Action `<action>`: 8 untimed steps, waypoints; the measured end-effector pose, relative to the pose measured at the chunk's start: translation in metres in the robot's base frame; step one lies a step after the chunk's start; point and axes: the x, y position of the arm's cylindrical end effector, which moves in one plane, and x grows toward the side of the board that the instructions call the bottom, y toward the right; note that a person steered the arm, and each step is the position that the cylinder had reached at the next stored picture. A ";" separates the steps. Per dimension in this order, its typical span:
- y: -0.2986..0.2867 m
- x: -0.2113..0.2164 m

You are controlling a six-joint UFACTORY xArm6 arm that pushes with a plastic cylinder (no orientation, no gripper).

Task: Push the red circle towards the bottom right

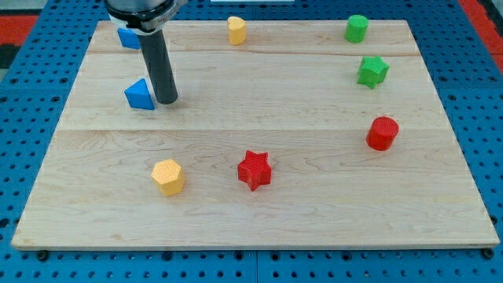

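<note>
Far right of my tip (166, 101), red circle (383, 132).

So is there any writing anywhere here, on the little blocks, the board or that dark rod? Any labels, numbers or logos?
None: no word, number, label or logo can be read anywhere in the view.
The blocks, such as the red circle and the blue triangle beside my tip, are plain.
The wooden board shows only grain.

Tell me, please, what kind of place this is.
Probably a robotics lab bench: a pale wooden board on a blue perforated table, small coloured plastic blocks like the red cylinder, and my tip.
</note>
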 end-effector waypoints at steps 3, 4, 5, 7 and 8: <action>-0.007 0.000; 0.046 -0.001; 0.054 -0.002; 0.147 -0.011; 0.223 -0.015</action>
